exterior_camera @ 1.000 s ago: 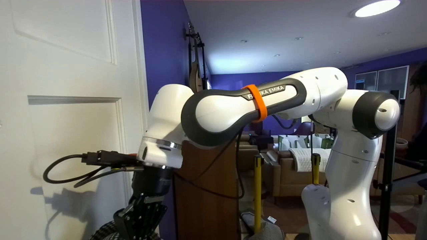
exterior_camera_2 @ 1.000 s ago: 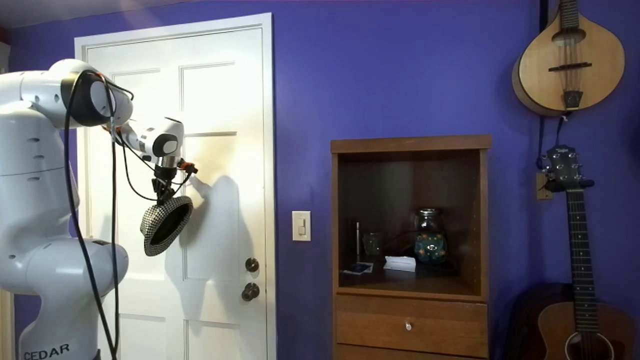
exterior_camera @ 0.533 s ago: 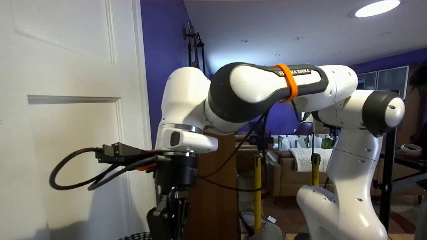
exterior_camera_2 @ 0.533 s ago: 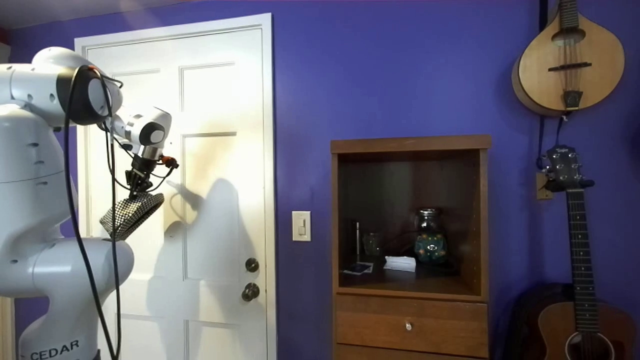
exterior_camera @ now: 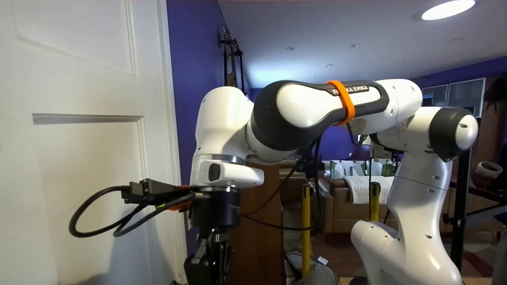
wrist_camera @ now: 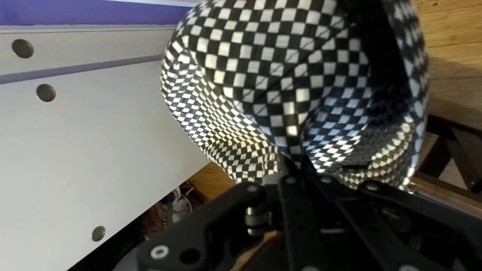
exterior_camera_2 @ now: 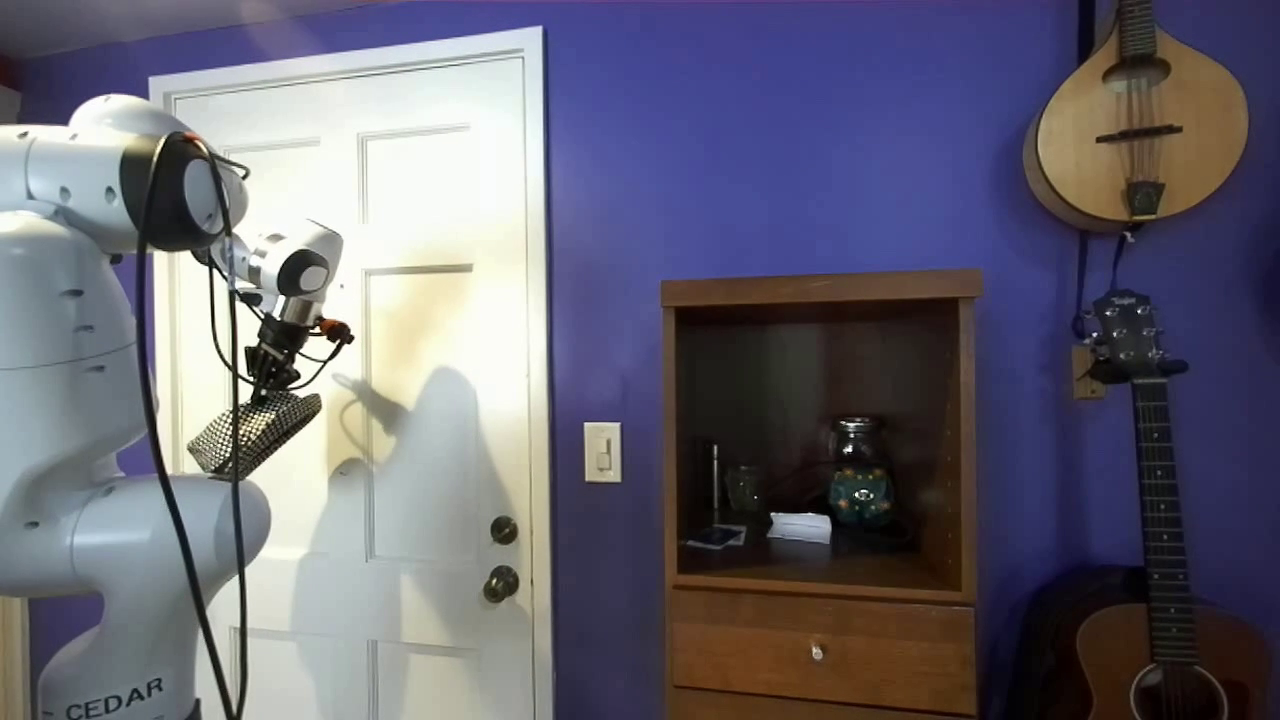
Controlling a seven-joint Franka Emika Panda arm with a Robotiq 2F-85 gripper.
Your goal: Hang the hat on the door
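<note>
A deep purple wall (exterior_camera_2: 600, 180) runs behind the scene, and set into it is a tall white panelled door (exterior_camera_2: 440, 330), visible in both exterior views, with shadows spread over its panels. A white robot arm (exterior_camera: 305, 105) bends in front of the door, its wrist pointing downward. To the right of the door in an exterior view stands a brown wooden cabinet (exterior_camera_2: 820, 288); a tan armchair (exterior_camera: 344, 217) shows well behind the arm. Past the cabinet, a guitar (exterior_camera_2: 1162, 520) is upright at the wall, below a rounder stringed instrument (exterior_camera_2: 1085, 120).

The black-and-white checked hat (exterior_camera_2: 265, 432) is in the air in front of the door, tilted, right beneath the gripper (wrist_camera: 297, 167). Its fingers pinch the hat's woven fabric; which part is between them cannot be told. In the wrist view the hat fills the upper middle, its fabric creased near the fingertips.

A patterned jar (exterior_camera_2: 862, 495) with a metal lid stands in the cabinet's upper compartment, near a folded white paper (exterior_camera_2: 800, 527). An orange strap (exterior_camera: 345, 103) circles the arm. A light switch (exterior_camera_2: 603, 453) sits on the wall between door and cabinet, and a round dark knob (exterior_camera_2: 501, 584) near the door's edge.
</note>
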